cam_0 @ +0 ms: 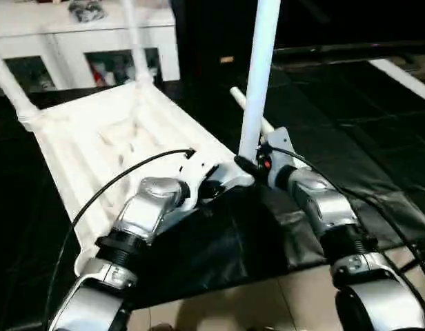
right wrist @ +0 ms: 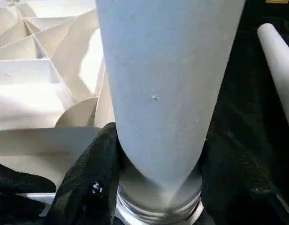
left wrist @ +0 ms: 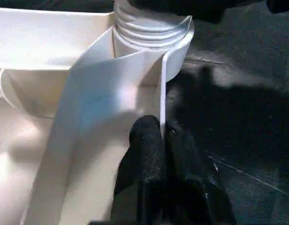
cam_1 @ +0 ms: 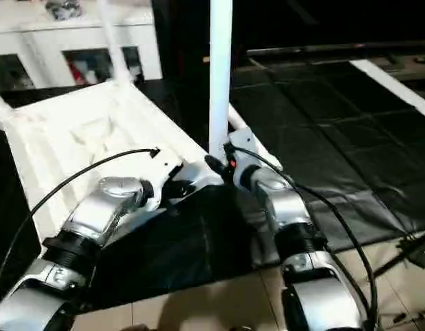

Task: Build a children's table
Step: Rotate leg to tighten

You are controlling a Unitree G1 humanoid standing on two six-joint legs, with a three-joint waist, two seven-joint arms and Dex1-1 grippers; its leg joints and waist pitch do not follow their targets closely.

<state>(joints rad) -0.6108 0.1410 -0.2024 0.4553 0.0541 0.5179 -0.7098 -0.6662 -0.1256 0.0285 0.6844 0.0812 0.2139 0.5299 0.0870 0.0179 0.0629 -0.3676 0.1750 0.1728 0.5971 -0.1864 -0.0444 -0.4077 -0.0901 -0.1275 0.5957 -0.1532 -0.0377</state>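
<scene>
Left forearm (cam_0: 147, 210): silver, nearest the camera, reaching forward over the dark floor mat (cam_0: 378, 138) to the near corner of the tabletop.
Left gripper (left wrist: 164, 140): its black fingers are pinched tight on the thin side wall of the tabletop, right beside the corner socket.
Right gripper (right wrist: 156, 154): its fingers (right wrist: 95, 164) sit on either side of the upright leg, clasping it low down, just above the threaded end.
Upright leg (cam_0: 259, 76): white tapered tube, standing vertical in the near right corner socket (left wrist: 175, 44); thread rings show at the socket's mouth.
Tabletop (cam_0: 95, 148): white plastic, lying underside up on the mat, ribs facing the camera, running away to the left.
Loose leg (right wrist: 278, 61): lies flat on the mat just beyond the held one.
Far legs: one (cam_0: 12, 89) rises from the far left corner, another (cam_0: 135, 41) from the far right corner.
Cabinet (cam_0: 74, 48): white with glass doors, behind the tabletop.
</scene>
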